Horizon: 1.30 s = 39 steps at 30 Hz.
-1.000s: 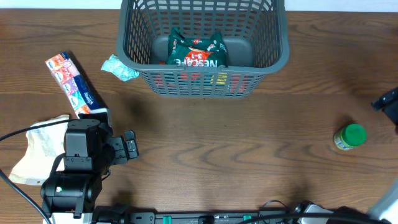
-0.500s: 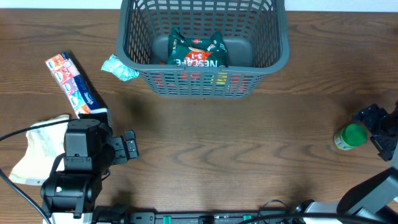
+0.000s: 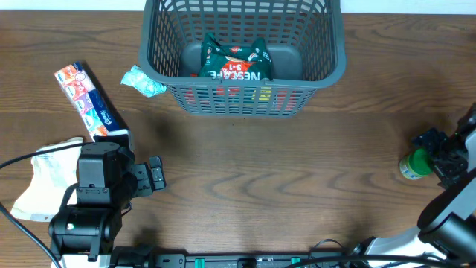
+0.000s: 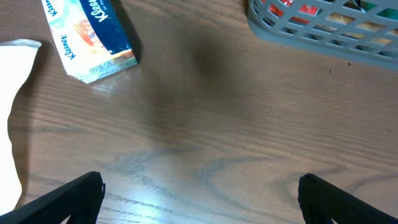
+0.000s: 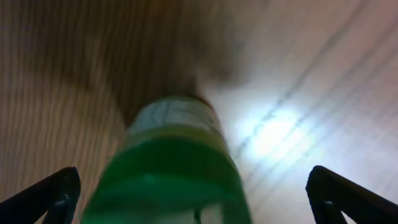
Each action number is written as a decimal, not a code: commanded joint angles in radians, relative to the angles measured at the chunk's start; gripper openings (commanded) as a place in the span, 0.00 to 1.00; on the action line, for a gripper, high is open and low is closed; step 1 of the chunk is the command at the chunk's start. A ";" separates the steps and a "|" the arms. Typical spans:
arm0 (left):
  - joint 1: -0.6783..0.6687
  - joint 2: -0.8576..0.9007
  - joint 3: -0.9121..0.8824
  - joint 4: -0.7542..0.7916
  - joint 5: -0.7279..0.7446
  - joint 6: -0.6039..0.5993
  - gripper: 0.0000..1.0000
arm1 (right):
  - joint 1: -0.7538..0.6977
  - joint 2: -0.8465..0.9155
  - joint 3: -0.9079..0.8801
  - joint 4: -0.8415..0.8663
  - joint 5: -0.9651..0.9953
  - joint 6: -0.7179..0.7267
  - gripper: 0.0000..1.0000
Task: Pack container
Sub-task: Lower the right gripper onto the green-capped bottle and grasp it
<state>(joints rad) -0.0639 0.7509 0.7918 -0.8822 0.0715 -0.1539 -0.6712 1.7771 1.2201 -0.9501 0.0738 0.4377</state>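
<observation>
The left fingers (image 4: 68, 196) are spread wide above bare counter (image 4: 205, 143) with nothing between them, and a pale pouch (image 3: 44, 179) lies just off to their left. Ahead of them and to the left lies a Kleenex tissue pack (image 4: 93, 37). Ahead and to the right is the near corner of the basket (image 4: 323, 28). Across the counter, the right fingers (image 5: 59, 193) are spread too, one on each side of a green-capped bottle (image 5: 168, 168) that stands upright between them. The blurred wrist view does not show whether either one touches it, but they are not pinching it. The bottle looks rigid, round and smooth, so it may slip or tip if nudged off-centre, and a square pinch on the body below the cap seems safest. Far ahead of both pairs of fingers, at the back of the counter, the dark grey lattice basket sits upright and open-topped. A green Nescafé 3-in-1 packet (image 3: 236, 63) lies inside it, and a small teal packet (image 3: 141, 80) lies just outside its left wall. The basket looks stiff yet light, so it would probably slide if bumped. Its thick rim is the natural place to hold it, and goods should go in from above, clear of that rim.
</observation>
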 commanded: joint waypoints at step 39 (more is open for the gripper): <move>-0.005 -0.001 0.020 0.000 -0.008 -0.002 0.98 | 0.090 0.088 -0.085 0.126 0.027 0.063 0.74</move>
<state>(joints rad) -0.0639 0.7509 0.7918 -0.8822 0.0715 -0.1539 -0.5903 1.8523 1.1397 -0.8207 0.0872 0.4931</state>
